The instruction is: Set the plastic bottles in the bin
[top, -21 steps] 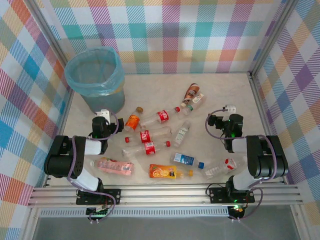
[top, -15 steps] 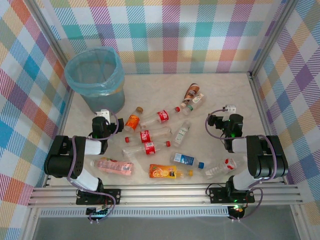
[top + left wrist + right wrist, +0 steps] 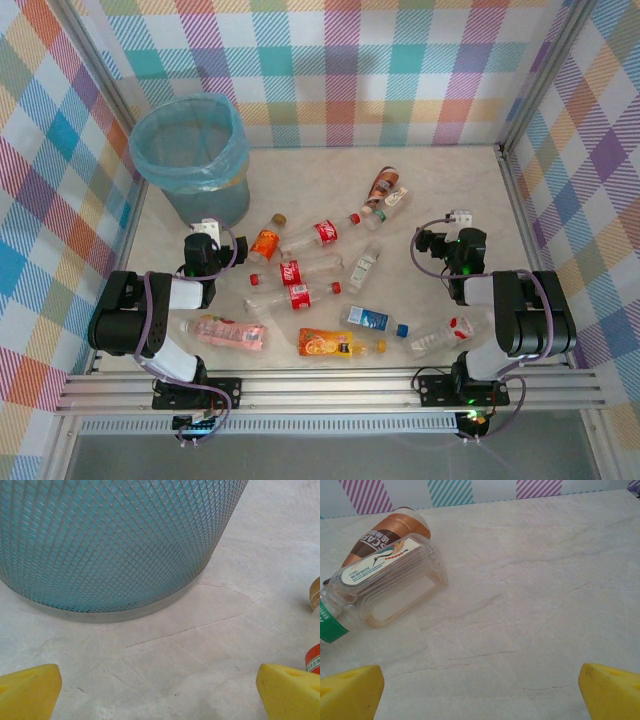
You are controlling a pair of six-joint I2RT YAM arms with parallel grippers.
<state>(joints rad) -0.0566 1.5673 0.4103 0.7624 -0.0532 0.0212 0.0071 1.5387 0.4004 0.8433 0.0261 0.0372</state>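
Several plastic bottles lie scattered on the table's middle, among them an orange-labelled one (image 3: 265, 243), red-labelled ones (image 3: 322, 233) (image 3: 298, 295), a pink one (image 3: 225, 332) and a blue-labelled one (image 3: 372, 320). The bin (image 3: 205, 200), lined in light blue, stands at the far left. My left gripper (image 3: 205, 240) rests low just in front of the bin's mesh wall (image 3: 110, 545), open (image 3: 160, 690) over bare table. My right gripper (image 3: 455, 240) sits at the right, open (image 3: 480, 690) with nothing between its fingers. A brown bottle (image 3: 390, 530) and a clear bottle (image 3: 390, 587) lie ahead to its left.
Checked walls close in the table on three sides, with a metal rail (image 3: 330, 385) along the near edge. A bottle's cap end (image 3: 315, 592) pokes in at the left wrist view's right edge. Bare marbled table lies ahead of the right gripper.
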